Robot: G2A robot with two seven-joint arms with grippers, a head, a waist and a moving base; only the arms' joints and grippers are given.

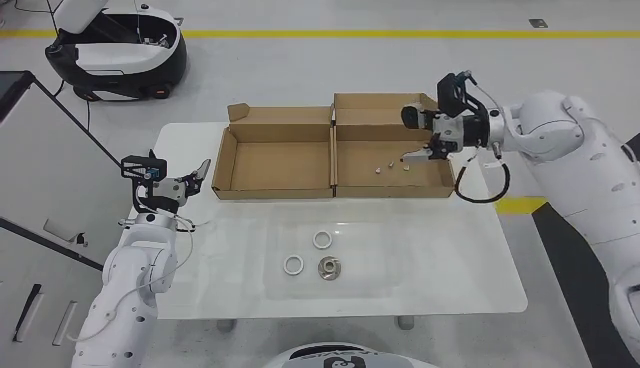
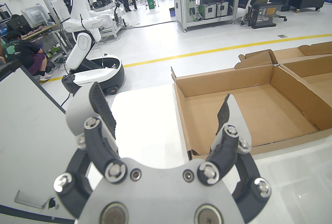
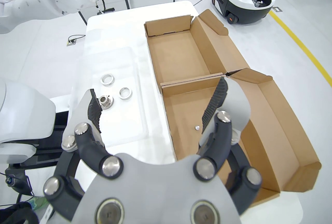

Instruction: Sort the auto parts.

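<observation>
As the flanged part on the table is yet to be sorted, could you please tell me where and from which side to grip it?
Probably by its narrow neck, from straight above: the flanged part stands on its wide base, neck up, and the nearest ring sits clear of it, leaving the jaws room.

Bright even overhead light, glare on white table [image 1: 450, 258], wrist views bowed at edges
</observation>
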